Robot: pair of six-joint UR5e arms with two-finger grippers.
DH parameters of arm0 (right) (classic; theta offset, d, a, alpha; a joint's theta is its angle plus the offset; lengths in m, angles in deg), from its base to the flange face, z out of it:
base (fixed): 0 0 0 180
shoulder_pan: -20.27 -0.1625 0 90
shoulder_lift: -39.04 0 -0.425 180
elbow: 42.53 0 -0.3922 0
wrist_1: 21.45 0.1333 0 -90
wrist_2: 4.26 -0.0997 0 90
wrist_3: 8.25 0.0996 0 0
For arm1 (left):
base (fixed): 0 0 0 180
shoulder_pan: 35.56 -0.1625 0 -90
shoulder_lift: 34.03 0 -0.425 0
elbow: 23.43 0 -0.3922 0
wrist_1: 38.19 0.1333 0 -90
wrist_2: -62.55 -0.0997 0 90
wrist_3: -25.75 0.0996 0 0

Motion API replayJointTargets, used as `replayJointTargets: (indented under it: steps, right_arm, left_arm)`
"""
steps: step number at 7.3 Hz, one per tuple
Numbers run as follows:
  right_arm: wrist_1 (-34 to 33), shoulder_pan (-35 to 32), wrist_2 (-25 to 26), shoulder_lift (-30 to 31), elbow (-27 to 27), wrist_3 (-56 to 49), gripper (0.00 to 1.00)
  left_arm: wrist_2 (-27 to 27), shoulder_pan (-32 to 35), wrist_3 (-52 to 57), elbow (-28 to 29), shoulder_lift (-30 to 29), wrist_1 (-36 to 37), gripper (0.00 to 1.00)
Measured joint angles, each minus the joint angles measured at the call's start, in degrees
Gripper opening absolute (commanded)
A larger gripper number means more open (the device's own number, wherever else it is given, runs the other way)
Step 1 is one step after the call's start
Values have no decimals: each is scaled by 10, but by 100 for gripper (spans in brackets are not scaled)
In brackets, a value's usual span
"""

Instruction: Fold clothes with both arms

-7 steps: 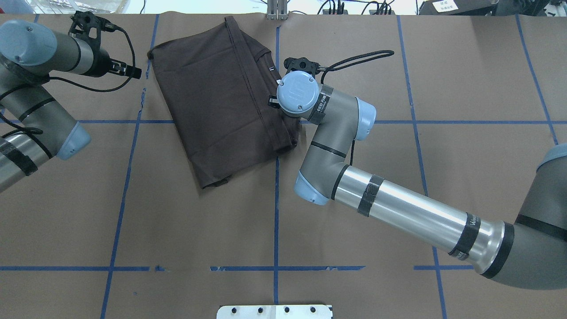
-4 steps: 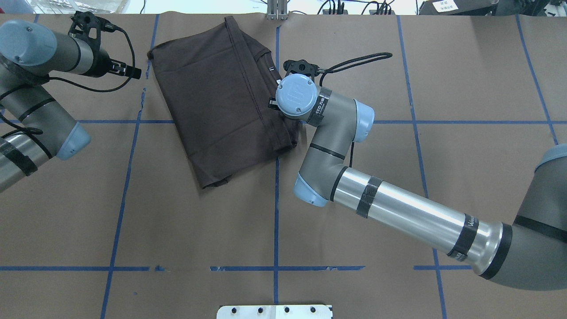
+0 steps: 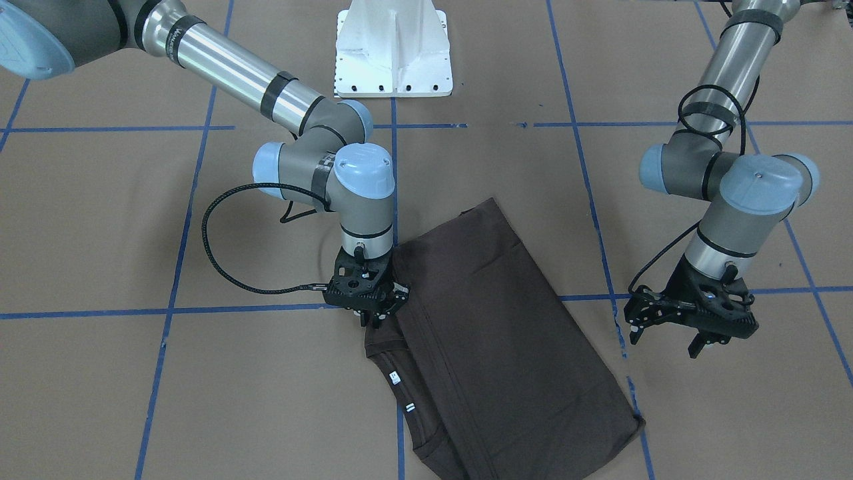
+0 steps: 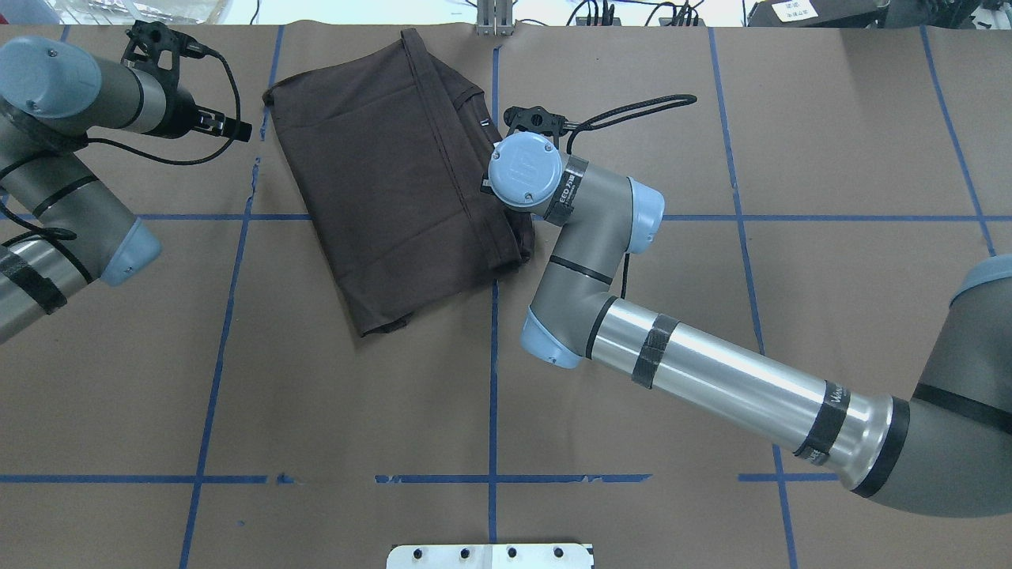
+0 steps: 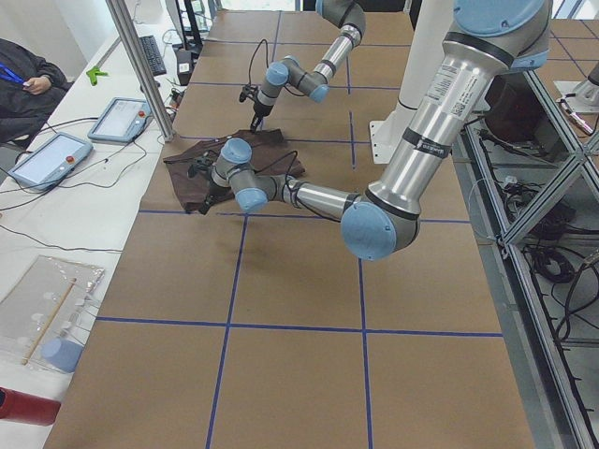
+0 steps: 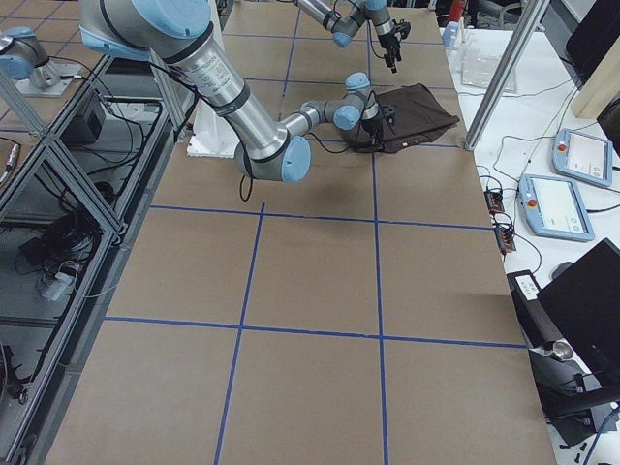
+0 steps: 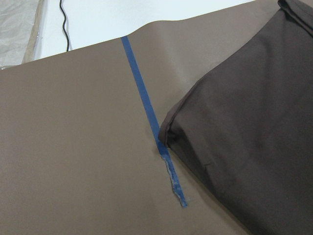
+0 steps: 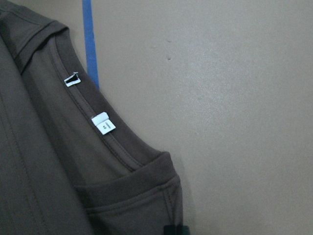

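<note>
The dark brown T-shirt (image 4: pixel 395 182) lies folded flat at the far middle of the table, its collar and white neck tags (image 8: pixel 101 122) on the side toward my right arm. It also shows in the front-facing view (image 3: pixel 506 347). My right gripper (image 3: pixel 374 320) points down at the shirt's collar-side edge, fingers close together and seemingly pinching the cloth. In the overhead view its wrist hides it. My left gripper (image 3: pixel 666 340) is open and empty, hovering over bare table just beyond the shirt's opposite corner (image 7: pixel 166 129).
Blue tape lines (image 4: pixel 492 379) grid the brown table cover. The white base plate (image 3: pixel 393 53) sits at the robot's side. The table's far edge (image 4: pixel 356 25) runs just behind the shirt. A metal post (image 5: pixel 140 65) and tablets (image 5: pixel 117 117) stand beyond it.
My right wrist and forearm have shifted slightly left, toward the shirt. The shirt and my left arm have not visibly moved.
</note>
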Motion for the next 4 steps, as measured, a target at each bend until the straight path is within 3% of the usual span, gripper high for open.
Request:
replayJointTargets:
  steps: [2,4]
  right_arm:
    - [-2,0,0,1,7,3,0]
    - [-26,2,-3,41,80,5,0]
  left_arm:
    - [0,0,0,0,0,0,100]
    - [1,0,-4,-2,-1,0,100]
